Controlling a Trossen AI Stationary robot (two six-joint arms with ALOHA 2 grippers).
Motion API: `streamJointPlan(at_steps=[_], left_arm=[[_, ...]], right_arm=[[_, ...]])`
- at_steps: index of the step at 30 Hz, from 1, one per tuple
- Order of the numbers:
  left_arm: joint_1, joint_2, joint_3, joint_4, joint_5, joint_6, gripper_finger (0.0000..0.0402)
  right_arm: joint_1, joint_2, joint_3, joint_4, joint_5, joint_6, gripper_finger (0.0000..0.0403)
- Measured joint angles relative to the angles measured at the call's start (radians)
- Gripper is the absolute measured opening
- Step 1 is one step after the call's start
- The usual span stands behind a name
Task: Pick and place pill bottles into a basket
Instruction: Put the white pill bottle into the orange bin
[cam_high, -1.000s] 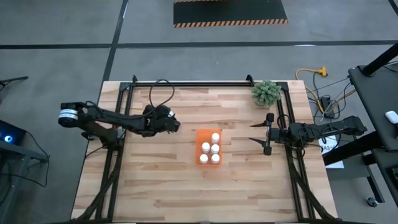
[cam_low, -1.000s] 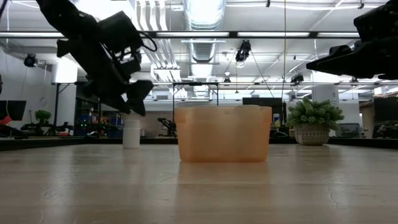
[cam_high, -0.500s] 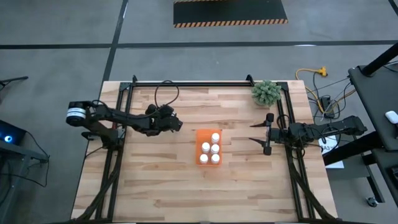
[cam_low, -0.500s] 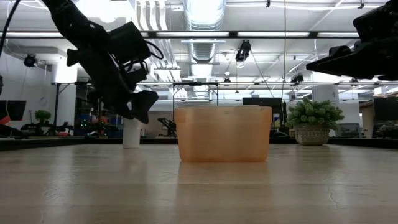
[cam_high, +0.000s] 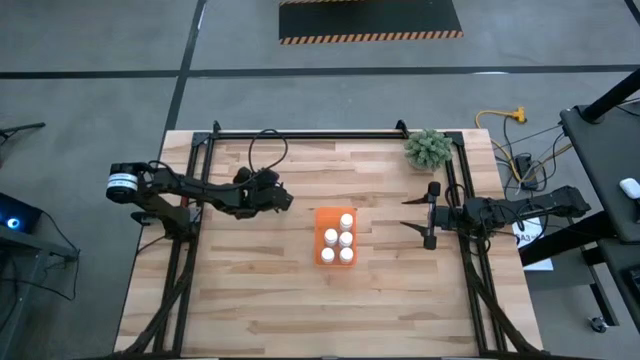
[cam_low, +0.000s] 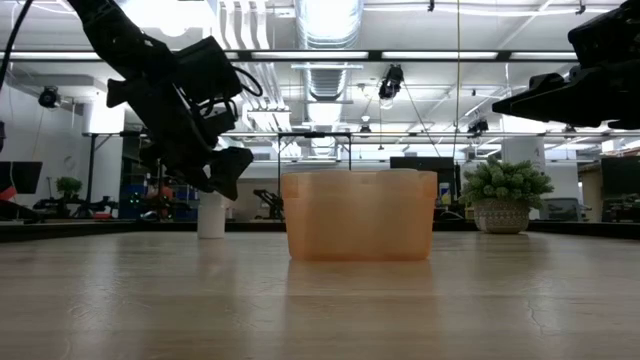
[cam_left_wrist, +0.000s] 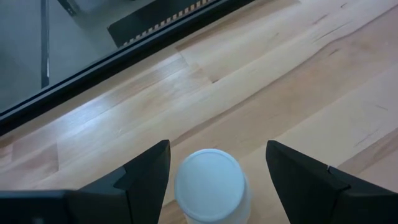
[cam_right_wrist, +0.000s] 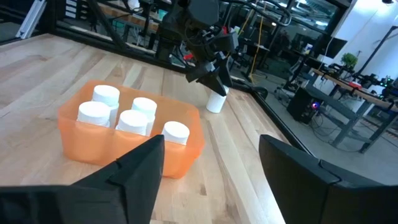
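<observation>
The orange basket (cam_high: 322, 222) stands mid-table with several white pill bottles (cam_high: 347, 238) upright in it; it also shows in the right wrist view (cam_right_wrist: 81, 140). One more white bottle (cam_left_wrist: 210, 185) stands upright on the wood to the basket's far left (cam_low: 211, 214). My left gripper (cam_left_wrist: 217, 149) is open just above it, one finger on either side of its cap, apart from it. In the high view the gripper (cam_high: 283, 198) hides the bottle. My right gripper (cam_high: 404, 214) is open and empty to the right of the basket.
A green bushy plant (cam_high: 428, 148) in a pot stands at the table's far right corner. Black frame rails (cam_high: 300, 135) run along the far edge and both sides. Bare wood (cam_high: 300, 310) lies between the basket and the near edge.
My left gripper has gone a little lower, over the loose bottle, and has then held still. The bottle and the basket have stayed in place.
</observation>
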Motion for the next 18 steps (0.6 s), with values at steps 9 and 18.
streamJointPlan(at_steps=[9,18], left_arm=[[0.0,-0.004,0.0,0.001,-0.006,0.019,0.0247],[0.014,-0.005,-0.013,0.007,0.022,0.016,0.0247]], right_arm=[[0.0,0.0,0.0,0.0,0.0,0.001,0.0252],[0.0,0.0,0.0,0.0,0.0,0.002,0.0251]])
